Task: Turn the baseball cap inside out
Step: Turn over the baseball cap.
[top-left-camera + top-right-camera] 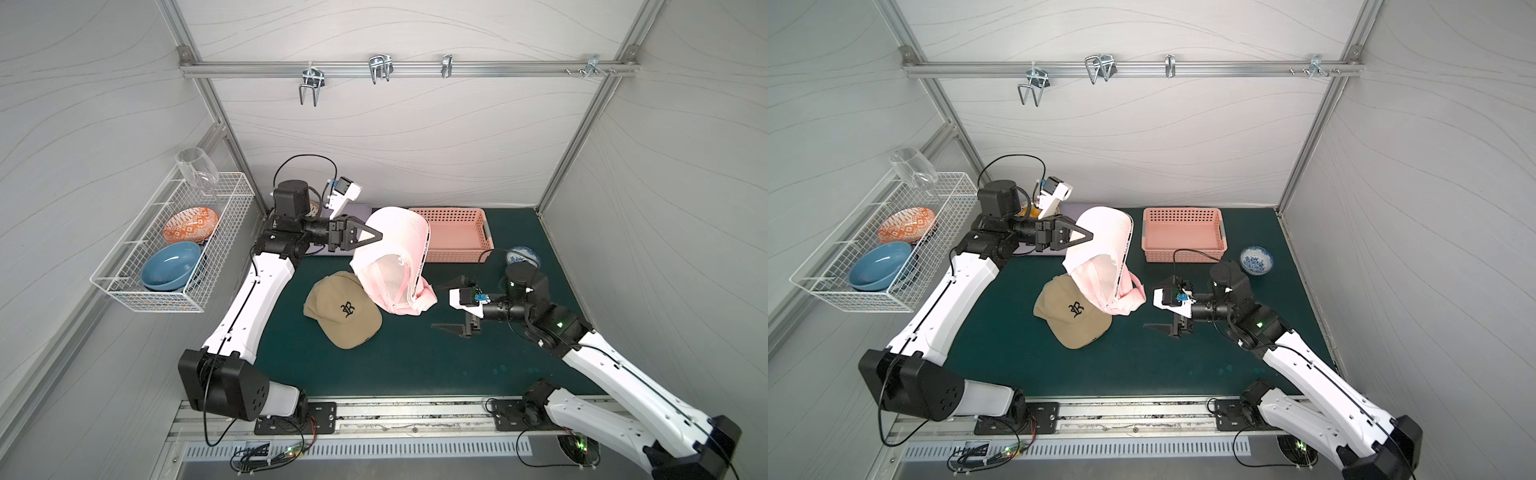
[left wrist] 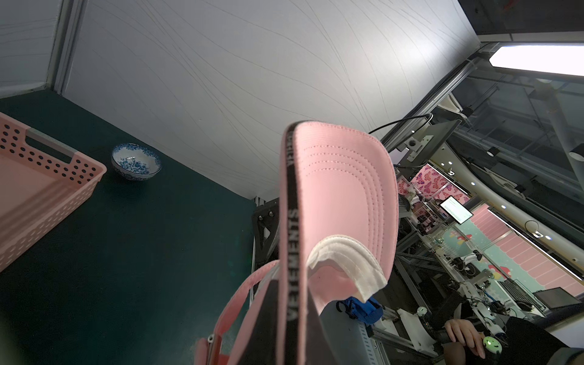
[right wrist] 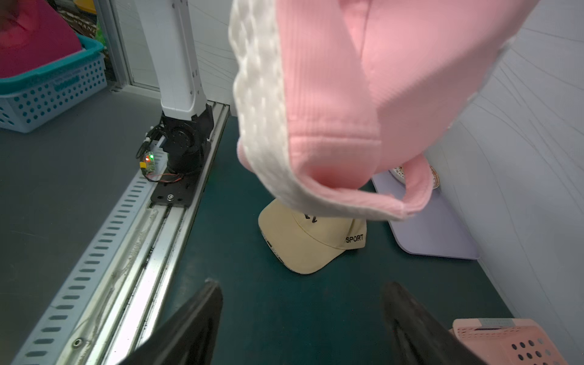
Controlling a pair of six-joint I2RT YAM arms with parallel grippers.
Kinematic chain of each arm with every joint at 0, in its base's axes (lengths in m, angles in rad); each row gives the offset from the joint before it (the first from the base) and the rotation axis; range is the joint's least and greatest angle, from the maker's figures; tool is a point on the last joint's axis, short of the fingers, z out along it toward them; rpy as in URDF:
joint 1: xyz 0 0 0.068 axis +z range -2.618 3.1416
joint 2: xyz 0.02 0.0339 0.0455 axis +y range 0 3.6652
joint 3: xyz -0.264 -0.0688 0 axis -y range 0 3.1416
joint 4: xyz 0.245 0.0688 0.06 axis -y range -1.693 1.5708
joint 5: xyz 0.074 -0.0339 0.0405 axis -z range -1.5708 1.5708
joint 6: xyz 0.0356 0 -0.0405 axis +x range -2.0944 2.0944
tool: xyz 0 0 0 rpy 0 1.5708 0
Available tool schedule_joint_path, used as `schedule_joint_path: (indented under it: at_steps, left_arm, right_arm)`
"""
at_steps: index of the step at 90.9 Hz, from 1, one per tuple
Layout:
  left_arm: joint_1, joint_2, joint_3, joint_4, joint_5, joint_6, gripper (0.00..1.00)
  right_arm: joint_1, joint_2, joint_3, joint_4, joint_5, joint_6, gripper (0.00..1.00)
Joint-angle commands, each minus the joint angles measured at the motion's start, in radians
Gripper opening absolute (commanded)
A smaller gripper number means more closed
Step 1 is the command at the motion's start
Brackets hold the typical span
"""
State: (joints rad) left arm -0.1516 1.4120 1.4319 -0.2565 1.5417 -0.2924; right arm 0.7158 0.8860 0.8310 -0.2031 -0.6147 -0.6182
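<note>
The mat [image 1: 415,365] is mostly bare on my side, and that is my open room. Over it the pink cap [image 1: 390,249] hangs in the air, brim uppermost and crown sagging. Its white sweatband and pale lining show, so I judge the turn partly made at best. Its low end droops over the tan cap [image 1: 345,311] lying on the mat, but they do not touch. If I push into the crown from here, I should pass clear of that one. The basket [image 1: 457,253] sits close behind the pink cap, but a swing that way would pass over its rim. The bowl [image 1: 521,255] stands just behind my right arm, and a careless pull back could tip it. The left gripper [image 1: 376,237] is pinched on the brim's edge. That is a thin hold, and a hard tug from the other side may strip it free. The right gripper [image 3: 300,284] is spread wide and empty, low beside the crown and clear of it, with free passage toward the cap's opening.
</note>
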Motion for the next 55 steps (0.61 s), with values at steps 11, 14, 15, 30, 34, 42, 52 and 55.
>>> schedule_joint_path:
  at_steps: [11,14,15,30,34,42,52,55]
  left_arm:
    - [-0.006,0.036,0.025,0.026,0.016,-0.036,0.00]
    - [-0.008,0.041,0.024,0.026,0.015,-0.036,0.00]
    - [-0.008,0.042,0.024,0.027,0.015,-0.036,0.00]
    - [-0.011,0.063,0.030,0.026,-0.005,-0.049,0.00]
    - [-0.012,0.071,0.034,0.022,-0.012,-0.054,0.00]
    - [-0.011,0.082,0.046,0.021,-0.028,-0.063,0.00]
    - [-0.011,0.093,0.058,0.023,-0.046,-0.075,0.00]
    - [-0.011,0.095,0.061,0.026,-0.051,-0.079,0.00]
  right_arm:
    - [0.050,-0.009,0.030,0.128,0.175,-0.091,0.84]
    - [0.055,-0.008,0.033,0.136,0.183,-0.100,0.84]
    - [0.056,-0.006,0.034,0.136,0.185,-0.102,0.84]
    - [0.071,0.008,0.057,0.134,0.150,-0.130,0.84]
    - [0.073,0.007,0.062,0.126,0.125,-0.132,0.84]
    - [0.086,0.012,0.080,0.081,0.077,-0.140,0.83]
    - [0.107,0.023,0.095,0.024,0.052,-0.154,0.81]
    - [0.112,0.028,0.098,0.009,0.048,-0.155,0.81]
